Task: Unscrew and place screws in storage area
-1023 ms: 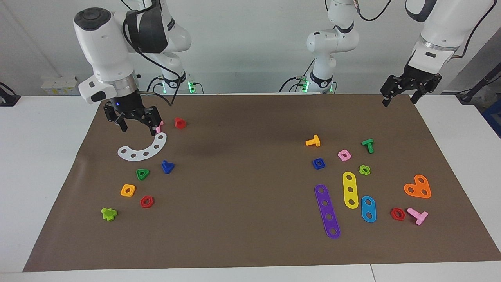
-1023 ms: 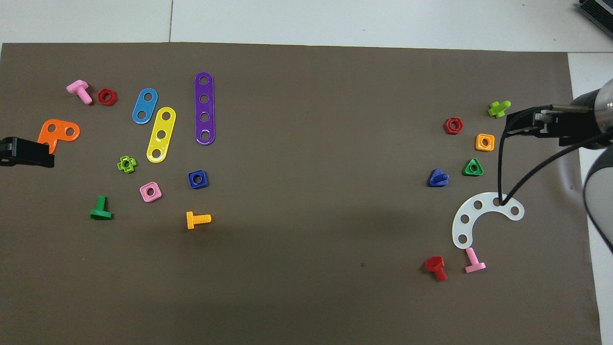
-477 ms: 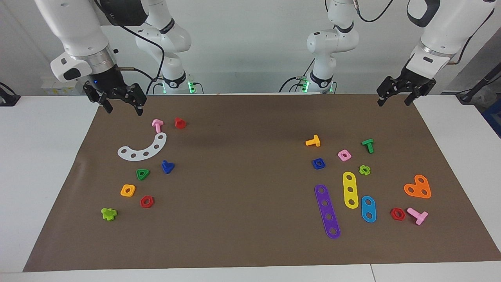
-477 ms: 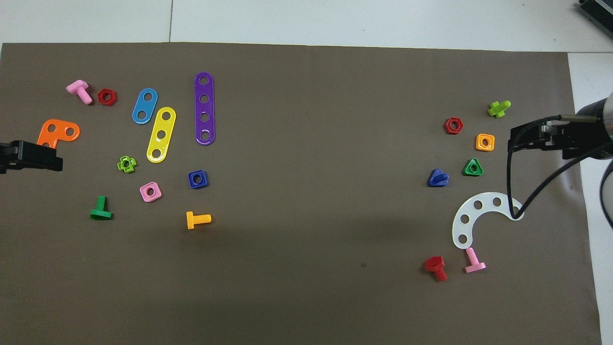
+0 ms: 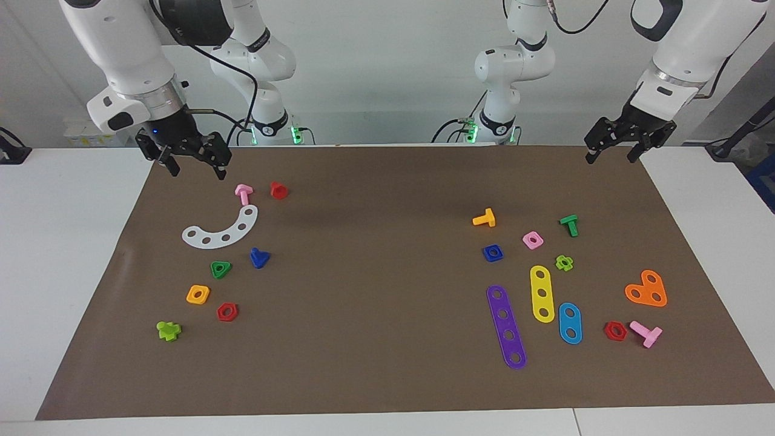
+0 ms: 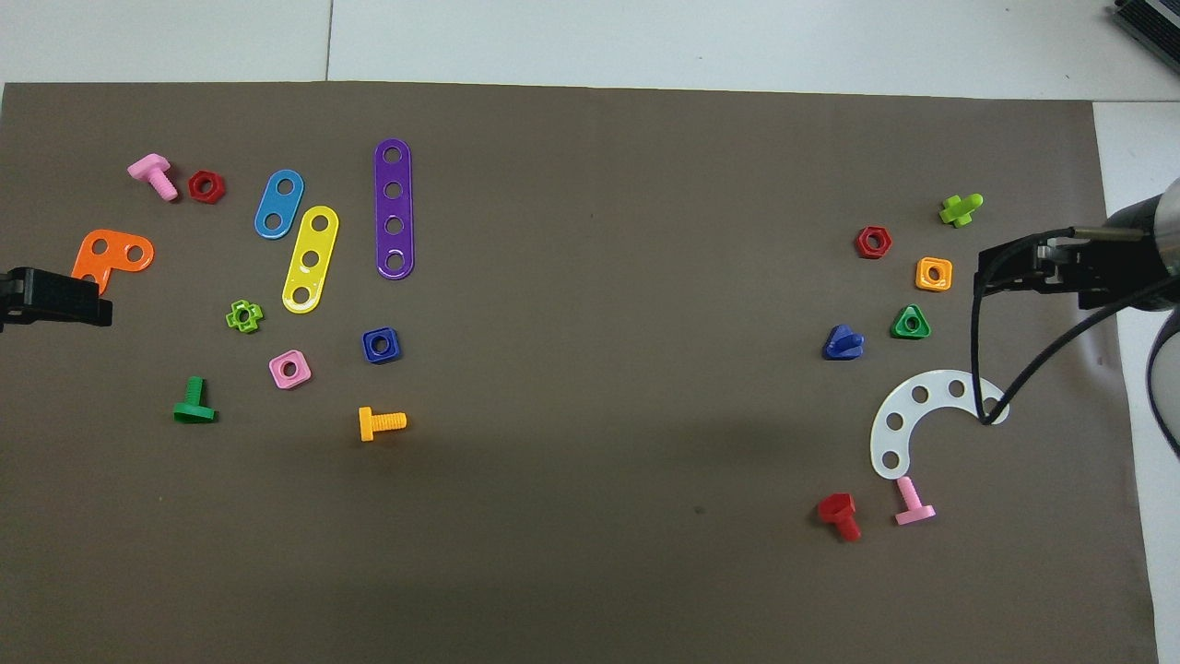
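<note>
Facing view alone shows both hands released: right hand point(image 5: 192, 163); left hand point(image 5: 610, 149); screw point(image 5: 259, 258) untouched.

White jointed arms, black cabled, seemingly plastic-shelled.

The dark blue screw point(image 5: 259, 258) point(image 6: 843, 343) lies on its side beside the green triangular nut point(image 5: 220, 269).

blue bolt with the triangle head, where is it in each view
Facing view: the blue bolt lies on the mat toward the right arm's end, beside the green triangle nut.
Overhead view: the same bolt lies beside that green nut.
Shared landmark: the white curved strip, next to the bolt and nearer to the robots than it in both views.
</note>
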Available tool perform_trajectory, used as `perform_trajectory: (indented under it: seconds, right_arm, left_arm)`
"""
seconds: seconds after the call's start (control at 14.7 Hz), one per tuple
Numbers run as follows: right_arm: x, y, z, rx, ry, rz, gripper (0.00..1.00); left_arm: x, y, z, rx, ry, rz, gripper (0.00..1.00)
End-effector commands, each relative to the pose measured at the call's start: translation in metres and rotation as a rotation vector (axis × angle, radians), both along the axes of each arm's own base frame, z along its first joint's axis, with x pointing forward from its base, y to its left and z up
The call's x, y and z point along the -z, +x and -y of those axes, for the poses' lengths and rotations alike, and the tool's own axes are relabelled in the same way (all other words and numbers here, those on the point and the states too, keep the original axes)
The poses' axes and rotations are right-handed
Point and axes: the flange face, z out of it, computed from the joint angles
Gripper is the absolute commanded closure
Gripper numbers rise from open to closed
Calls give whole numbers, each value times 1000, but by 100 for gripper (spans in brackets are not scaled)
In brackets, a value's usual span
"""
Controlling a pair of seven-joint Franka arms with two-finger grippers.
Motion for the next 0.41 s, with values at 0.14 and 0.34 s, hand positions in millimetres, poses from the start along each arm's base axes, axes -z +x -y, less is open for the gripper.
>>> perform_trajectory:
  seconds: [0.14,0.34]
  right_arm:
    - [0,-7,-2,-4,-6,21,0]
    - [1,-9,-5,-4,-6,16,0]
  left_arm:
    - [-2,-4,-12,-5,-8,21,0]
    - [-2,-5,-12,-5,-8,21,0]
